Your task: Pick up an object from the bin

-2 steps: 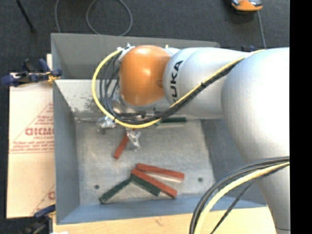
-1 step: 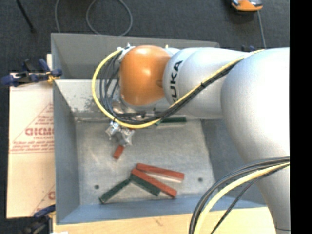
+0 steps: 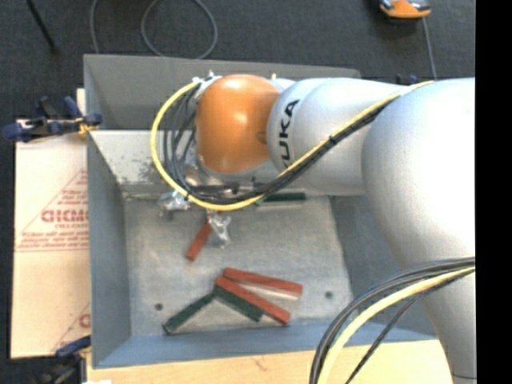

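Item: gripper (image 3: 218, 230). You are seeing it hanging low over the bin (image 3: 108, 238) floor, right at the upper end of a short red stick (image 3: 197, 245) that is lying tilted, left of centre. Whether it is released or clenched, you cannot tell. Item: heap of red, white and dark green sticks (image 3: 240, 296), lying apart towards the front wall.

Green stick (image 3: 282, 198), 1 o'clock in bin (image 3: 108, 246): mostly hidden under arm (image 3: 336, 142). Red stick (image 3: 196, 245), 10 o'clock: upper end hidden behind gripper (image 3: 218, 230).

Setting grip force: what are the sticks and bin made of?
Red stick and heaped red, green, pale sticks: matte, evenly coloured, straight-edged; painted wood or plastic, unclear which. Bin: grey metal sheet, dull, folded flat walls, scuffed floor.
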Available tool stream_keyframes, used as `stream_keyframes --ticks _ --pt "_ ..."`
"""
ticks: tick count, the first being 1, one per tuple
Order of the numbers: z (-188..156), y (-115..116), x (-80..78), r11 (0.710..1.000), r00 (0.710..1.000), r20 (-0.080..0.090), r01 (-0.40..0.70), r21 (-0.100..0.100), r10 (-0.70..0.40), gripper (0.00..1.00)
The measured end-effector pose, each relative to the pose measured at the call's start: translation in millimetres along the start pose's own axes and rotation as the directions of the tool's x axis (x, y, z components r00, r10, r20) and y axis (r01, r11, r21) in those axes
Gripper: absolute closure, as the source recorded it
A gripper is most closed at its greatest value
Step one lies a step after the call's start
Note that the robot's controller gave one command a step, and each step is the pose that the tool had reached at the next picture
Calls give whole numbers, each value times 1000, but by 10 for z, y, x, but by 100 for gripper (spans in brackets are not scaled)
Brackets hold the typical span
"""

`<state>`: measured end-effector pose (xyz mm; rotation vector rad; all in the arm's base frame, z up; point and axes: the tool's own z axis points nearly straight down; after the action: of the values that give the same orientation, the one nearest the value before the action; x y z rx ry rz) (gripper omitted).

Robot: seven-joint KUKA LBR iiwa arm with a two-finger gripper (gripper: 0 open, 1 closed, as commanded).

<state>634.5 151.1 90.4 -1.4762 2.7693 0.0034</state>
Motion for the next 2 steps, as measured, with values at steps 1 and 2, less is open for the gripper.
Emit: stream_keyframes --ticks 1,2 --pt "0 1 0 1000 1000 0 -1 0 1 100" --pt "60 633 -532 1000 1000 3 25 0 -25 100"
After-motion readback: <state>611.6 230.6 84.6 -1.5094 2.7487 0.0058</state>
